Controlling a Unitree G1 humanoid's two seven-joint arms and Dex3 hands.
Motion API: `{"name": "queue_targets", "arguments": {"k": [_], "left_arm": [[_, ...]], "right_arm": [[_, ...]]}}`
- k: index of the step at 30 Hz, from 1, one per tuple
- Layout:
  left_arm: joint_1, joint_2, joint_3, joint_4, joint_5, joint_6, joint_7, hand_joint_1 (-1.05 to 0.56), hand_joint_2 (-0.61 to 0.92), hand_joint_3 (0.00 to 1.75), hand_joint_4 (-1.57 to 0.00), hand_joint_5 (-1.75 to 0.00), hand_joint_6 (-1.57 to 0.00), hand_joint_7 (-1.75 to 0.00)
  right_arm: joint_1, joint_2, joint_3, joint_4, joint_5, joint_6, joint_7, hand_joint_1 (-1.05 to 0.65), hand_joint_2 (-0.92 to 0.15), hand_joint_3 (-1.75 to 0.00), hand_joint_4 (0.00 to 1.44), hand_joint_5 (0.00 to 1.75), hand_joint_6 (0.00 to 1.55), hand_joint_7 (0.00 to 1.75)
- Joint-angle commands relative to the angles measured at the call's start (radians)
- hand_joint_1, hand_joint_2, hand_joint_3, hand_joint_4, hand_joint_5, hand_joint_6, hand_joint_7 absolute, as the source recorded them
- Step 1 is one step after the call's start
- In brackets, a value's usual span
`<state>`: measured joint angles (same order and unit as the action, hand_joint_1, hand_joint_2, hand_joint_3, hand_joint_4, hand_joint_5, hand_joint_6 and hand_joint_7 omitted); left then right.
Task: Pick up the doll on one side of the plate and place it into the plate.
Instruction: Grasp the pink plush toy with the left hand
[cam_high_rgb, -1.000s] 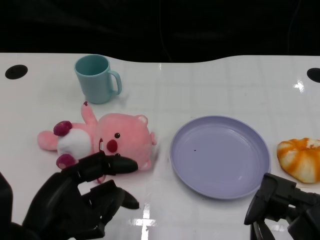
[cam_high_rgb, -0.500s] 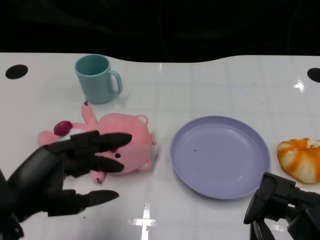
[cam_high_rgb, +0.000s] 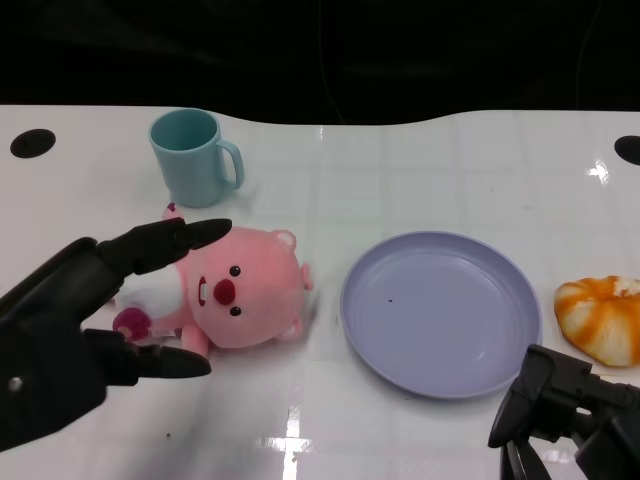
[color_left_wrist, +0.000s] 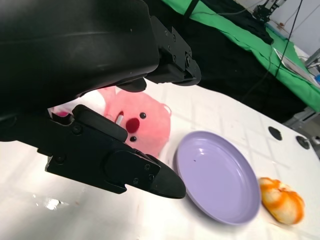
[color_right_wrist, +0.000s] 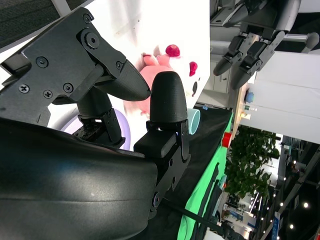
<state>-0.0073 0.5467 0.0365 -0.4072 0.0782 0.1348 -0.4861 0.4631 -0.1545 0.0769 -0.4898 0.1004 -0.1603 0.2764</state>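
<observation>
- Two hands in our views; neither holds anything.
- Our left hand hangs over the doll's body end, fingers spread apart, one set above the doll and one finger pointing out below it. We can't tell from the head view whether any finger touches the doll.
- Left wrist view: the same fingers are spread wide, with the doll's face showing in the gap between them.
- Doll: pink plush, lying on its back on the white table, face toward the camera, just left of the plate and not on it. A narrow strip of table shows between the doll's head and the plate rim.
- Plate: purple, nothing in it except a tiny dark speck.
- Our right hand sits low at the near right edge, just beside the plate's near rim, fingers curled in on nothing.
- Right wrist view mostly shows our own fingers close up; the doll is a small pink patch beyond them.
- Teal mug stands upright behind the doll, handle toward the plate.
- Orange-and-white bun-like item lies to the right of the plate, apart from it.
</observation>
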Motion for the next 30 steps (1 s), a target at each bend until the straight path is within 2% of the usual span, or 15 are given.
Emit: {"name": "queue_targets", "arguments": {"k": [1,8,20,26,30], "left_arm": [[-0.042,0.041,-0.025,0.013,0.107,-0.026,0.028,-0.68,0.91,0.01,0.00,-0.44,-0.24,0.00],[-0.101,0.061,-0.122,0.049,0.402,-0.039,0.099,-0.74,0.92,0.04,0.00,-0.41,-0.22,0.00],[-0.243,0.023,-0.267,0.220,0.690,0.032,0.110,-0.70,0.92,0.03,0.00,-0.36,-0.20,-0.01],[-0.310,0.000,-0.325,0.341,0.765,0.036,0.123,-0.71,0.92,0.05,0.00,-0.36,-0.21,-0.01],[-0.368,-0.028,-0.357,0.494,0.776,0.016,0.175,-0.71,0.92,0.03,-0.01,-0.36,-0.21,-0.01]], "right_arm": [[0.003,-0.007,-0.007,-0.014,0.001,0.004,-0.007,-0.15,-0.40,-1.47,0.71,1.75,0.59,1.59],[0.008,-0.009,-0.009,-0.017,0.012,0.007,-0.003,-0.17,-0.40,-1.46,0.70,1.75,0.59,1.58],[0.017,-0.014,-0.012,-0.024,0.012,0.008,-0.002,-0.20,-0.41,-1.42,0.70,1.75,0.59,1.57],[0.018,-0.012,-0.008,-0.030,0.005,0.012,-0.007,-0.22,-0.43,-1.39,0.69,1.75,0.59,1.56],[0.019,-0.010,-0.004,-0.033,0.004,0.013,-0.008,-0.21,-0.43,-1.38,0.69,1.75,0.59,1.56]]}}
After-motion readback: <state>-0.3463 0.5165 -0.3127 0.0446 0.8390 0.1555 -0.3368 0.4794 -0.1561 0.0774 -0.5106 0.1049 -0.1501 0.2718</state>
